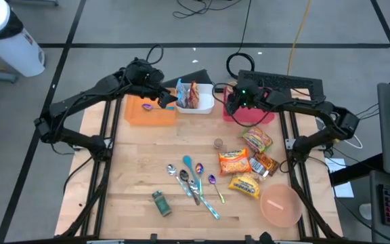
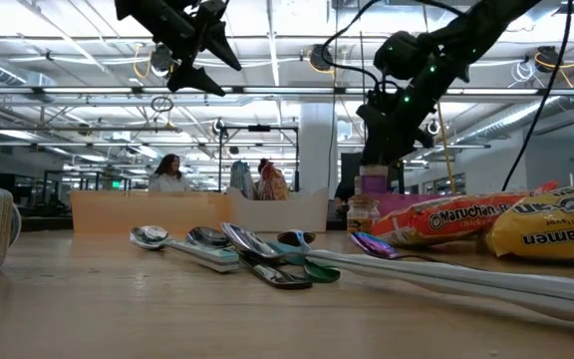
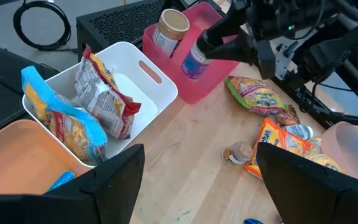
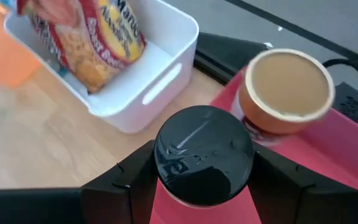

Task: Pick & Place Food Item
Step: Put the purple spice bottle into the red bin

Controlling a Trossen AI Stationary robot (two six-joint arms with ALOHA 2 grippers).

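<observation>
A black-lidded bottle (image 4: 204, 155) sat clamped in the right gripper (image 4: 197, 180) over the pink plastic bin (image 3: 194, 78); the left gripper (image 3: 194, 180) hovered open.

Both arms are dark, near-black, built of slim tubular links joined by chunkier rounded joints. Seen from above the wooden table (image 1: 147, 163), the left arm (image 1: 87, 102) shows black cabling looping along its links, and the right arm (image 1: 303, 108) carries similar cable runs. Small green indicator lights glow on the right arm's wrist housing (image 2: 407, 60) (a few dots, close together). The left gripper's fingers (image 3: 114, 186) are broad, flat, matte black plates with angular edges; the right gripper's fingers (image 4: 126, 186) look alike, blocky and dark.
</observation>
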